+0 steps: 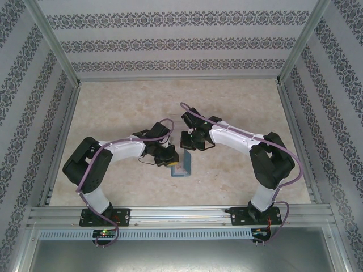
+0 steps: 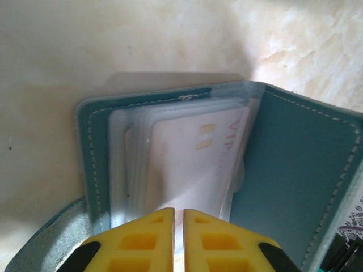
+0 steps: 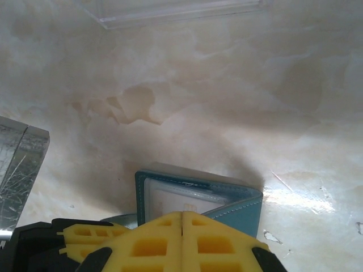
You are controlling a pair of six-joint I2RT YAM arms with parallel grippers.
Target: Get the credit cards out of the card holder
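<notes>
The teal card holder (image 2: pixel 289 158) lies open on the marble table, its right cover raised. A pale credit card (image 2: pixel 187 164) sits in clear sleeves on its left half. My left gripper (image 2: pixel 177 211) has its yellow fingers closed to a thin slit on the card's near edge. From above, the holder (image 1: pixel 185 170) lies between the arms, the left gripper (image 1: pixel 173 163) at its left side. My right gripper (image 3: pixel 182 213) is shut, fingers pressed together, just above the holder (image 3: pixel 244 211) and its raised cover. From above, the right gripper (image 1: pixel 186 143) hangs over the holder's far end.
A clear plastic tray edge (image 3: pixel 170 11) lies farther out on the table. A shiny transparent block (image 3: pixel 17 170) stands left of the right gripper. The holder's teal closing strap (image 2: pixel 51 243) sticks out at its near left. Patterned walls and metal rails (image 1: pixel 170 214) enclose the table.
</notes>
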